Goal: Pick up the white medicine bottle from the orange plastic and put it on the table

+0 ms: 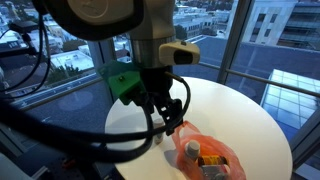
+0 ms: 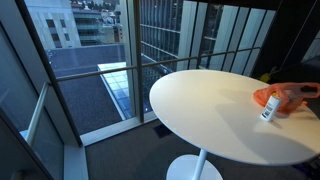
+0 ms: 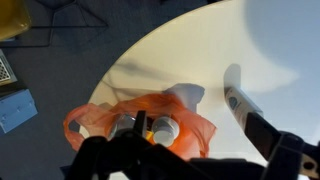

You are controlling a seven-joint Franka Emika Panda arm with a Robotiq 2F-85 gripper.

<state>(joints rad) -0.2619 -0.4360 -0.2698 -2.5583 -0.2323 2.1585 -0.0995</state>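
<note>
1. The gripper (image 1: 168,125) hung well above the round white table (image 2: 200,110), just beside the orange plastic (image 1: 218,152). Its jaws were apart with nothing between them.
2. The white medicine bottle (image 1: 190,150) sat in the orange plastic at the end nearest the gripper, not on bare tabletop.
3. In an exterior view a separate white bottle (image 2: 267,112) showed in front of the plastic (image 2: 285,96), standing on bare tabletop.
4. In the wrist view the plastic (image 3: 90,125) was crumpled open, with the bottle's white cap (image 3: 165,128) in the middle and the bottle's round shoulder beneath it.
5. One finger (image 3: 245,112) was over bare tabletop, clear of the plastic. The other was a dark blur at the bottom edge.
6. A yellow item (image 1: 212,158) also lay in the plastic.
</note>
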